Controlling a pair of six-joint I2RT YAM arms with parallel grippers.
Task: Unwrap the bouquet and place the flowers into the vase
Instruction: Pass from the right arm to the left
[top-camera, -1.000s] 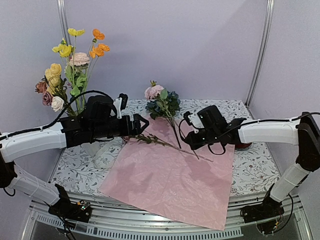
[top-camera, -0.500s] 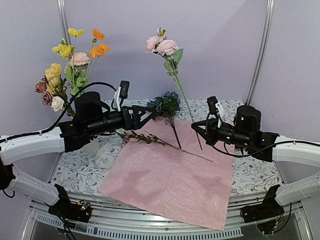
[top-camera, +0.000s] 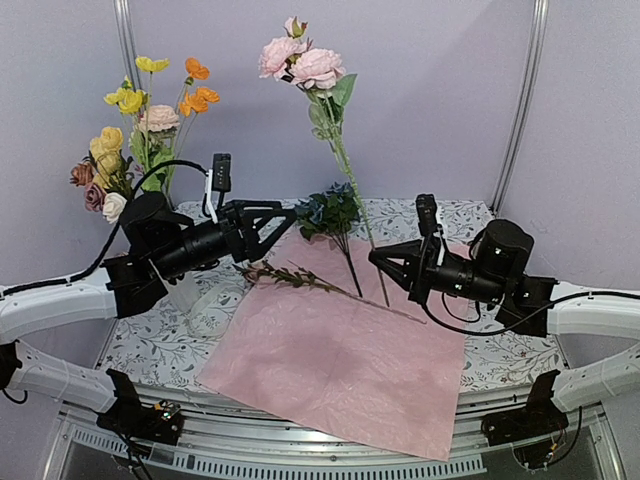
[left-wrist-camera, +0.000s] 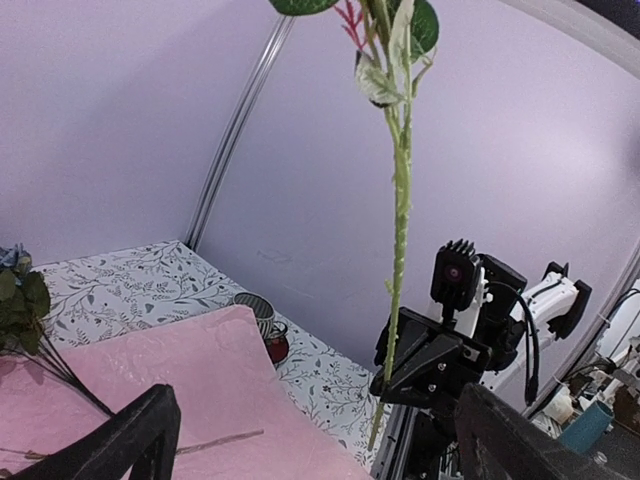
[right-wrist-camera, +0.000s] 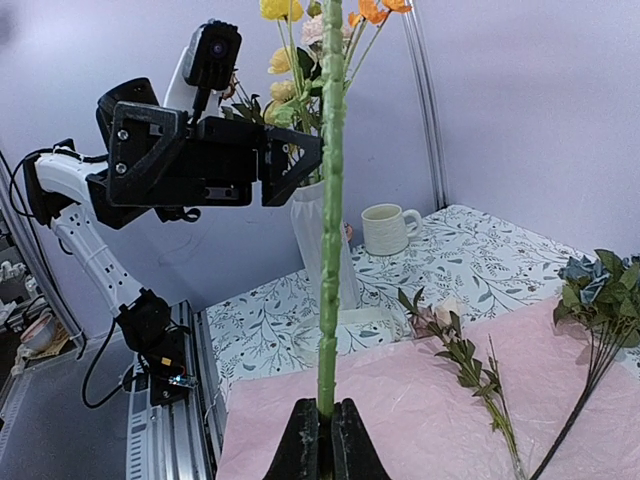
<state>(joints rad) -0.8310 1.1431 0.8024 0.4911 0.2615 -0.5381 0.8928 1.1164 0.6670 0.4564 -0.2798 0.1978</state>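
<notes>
Vase, tall white ridged ceramic (right-wrist-camera: 307, 250), stands left of flat pale pink crinkled paper sheet (top-camera: 340, 360); holds yellow, orange, cream and mauve blooms (top-camera: 140, 120). Top view: vase mostly hidden behind left arm. Right wrist view shows vase body, with short cream mug (right-wrist-camera: 385, 228) beyond. Only left wrist view shows striped cup beside small dark red pot (left-wrist-camera: 258, 312), at sheet's far right. Long green pink-rose stem (top-camera: 345, 170) roughly upright over sheet's far part, well apart from vase, pinched near lower end by right gripper (top-camera: 378, 258), jaws fully closed. Over sheet's far left corner, left gripper (top-camera: 285, 215) spread wide, empty. Blue rose bunch (top-camera: 330, 210), mauve sprig (top-camera: 290, 275) lie at sheet's far edge.
</notes>
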